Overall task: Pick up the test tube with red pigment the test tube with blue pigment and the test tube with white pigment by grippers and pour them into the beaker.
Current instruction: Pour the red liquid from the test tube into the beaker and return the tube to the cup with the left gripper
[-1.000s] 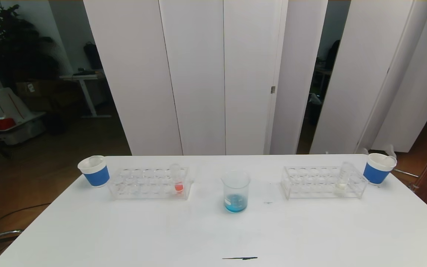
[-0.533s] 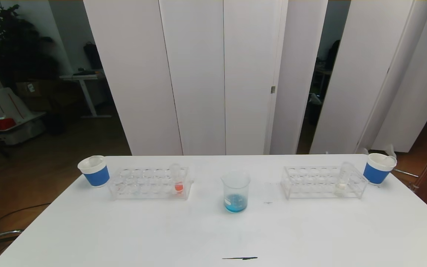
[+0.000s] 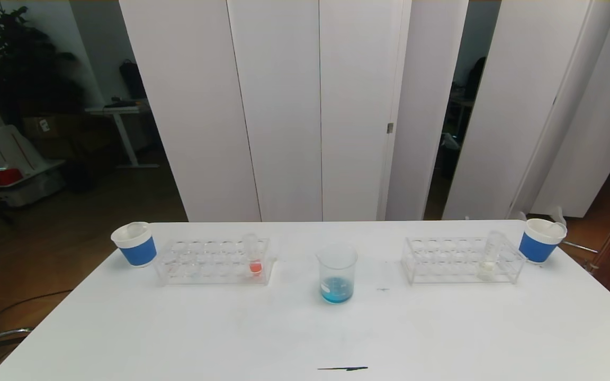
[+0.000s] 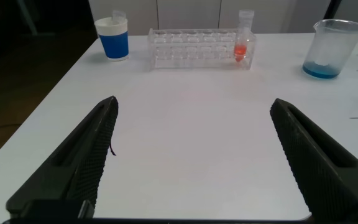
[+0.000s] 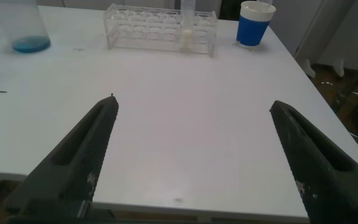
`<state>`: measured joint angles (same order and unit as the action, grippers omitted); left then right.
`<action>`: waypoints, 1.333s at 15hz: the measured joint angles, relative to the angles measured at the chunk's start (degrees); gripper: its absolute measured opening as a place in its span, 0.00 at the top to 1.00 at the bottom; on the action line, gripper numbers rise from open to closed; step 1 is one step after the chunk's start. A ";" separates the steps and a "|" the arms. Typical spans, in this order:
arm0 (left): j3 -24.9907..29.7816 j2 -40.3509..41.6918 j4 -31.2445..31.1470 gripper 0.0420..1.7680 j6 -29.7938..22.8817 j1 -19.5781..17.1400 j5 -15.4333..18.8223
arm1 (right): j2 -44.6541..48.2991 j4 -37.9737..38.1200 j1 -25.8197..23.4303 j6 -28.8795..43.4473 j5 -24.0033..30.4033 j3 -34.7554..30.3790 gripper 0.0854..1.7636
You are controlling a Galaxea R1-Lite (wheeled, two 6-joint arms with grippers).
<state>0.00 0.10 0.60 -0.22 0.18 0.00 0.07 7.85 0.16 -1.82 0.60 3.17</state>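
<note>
Both pincers, left [image 4: 191, 155] and right [image 5: 191, 155], spread apart, empty. Red tube [image 4: 243, 45] racked far ahead of left; white tube [image 5: 188, 31] ahead of right. Light, slippery, fragile glass: likely grip upper shaft.

- The white table [image 3: 305, 328] is lit evenly from overhead, bright and flat, with only faint soft shadows under the beaker [image 3: 336, 273] and the racks.
- Behind the pale panels [image 3: 284, 106] the room falls dim; the plant [image 3: 14, 58] and floor on the left sit in murk.
- From the head view the upright panels splay outward toward the frame's sides.
- In both wrist views the near fingers [image 4: 73, 165] [image 5: 309, 162] are dark and soft, while the far tabletop looks sharper.
- The table glows slightly washed in the right wrist view.
</note>
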 joint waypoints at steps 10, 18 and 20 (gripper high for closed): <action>0.00 -0.02 -0.02 0.01 -0.02 0.00 0.00 | 0.00 0.00 0.00 0.00 0.00 0.00 0.01; -3.28 -0.07 -0.55 0.01 0.15 0.00 -0.40 | 0.00 0.00 0.00 0.02 -0.02 0.00 0.01; -9.34 -0.62 -2.60 0.01 0.17 0.00 -0.35 | 0.00 0.02 0.00 0.02 -0.02 -0.01 0.01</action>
<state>-9.34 -0.52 -2.00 -0.05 0.18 -0.35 0.07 7.88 0.16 -1.79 0.57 3.16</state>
